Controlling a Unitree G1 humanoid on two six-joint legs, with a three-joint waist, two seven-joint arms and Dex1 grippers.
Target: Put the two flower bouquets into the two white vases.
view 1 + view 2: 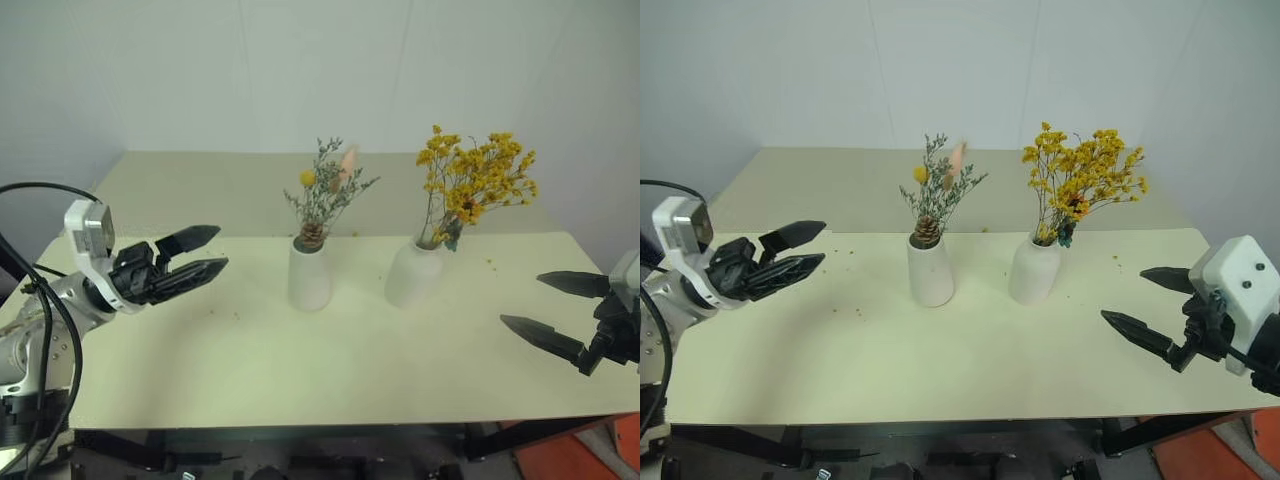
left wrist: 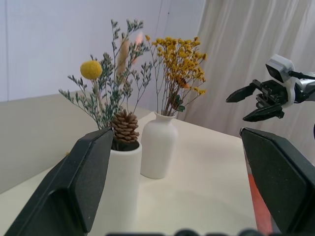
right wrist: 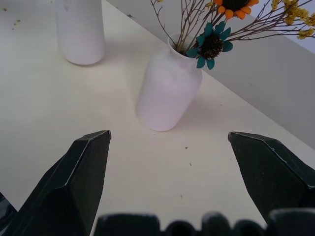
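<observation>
Two white vases stand near the middle of the cream table (image 1: pixel 300 370). The tall straight-sided vase (image 1: pixel 309 275) holds the grey-green bouquet (image 1: pixel 326 190) with a yellow ball, a pink bit and a pine cone. To its right, the rounder vase (image 1: pixel 414 272) holds the bushy yellow-orange bouquet (image 1: pixel 478 180). My left gripper (image 1: pixel 205 252) hovers open at the left side of the table, pointing toward the vases, empty. At the right edge my right gripper (image 1: pixel 540 305) stands open and empty, apart from the round vase (image 3: pixel 169 87).
A white wall rises behind the table. Small dried crumbs lie scattered on the tabletop around the vases. Black cables hang by my left arm. Something orange-red (image 1: pixel 610 450) sits on the floor below the table's right front corner.
</observation>
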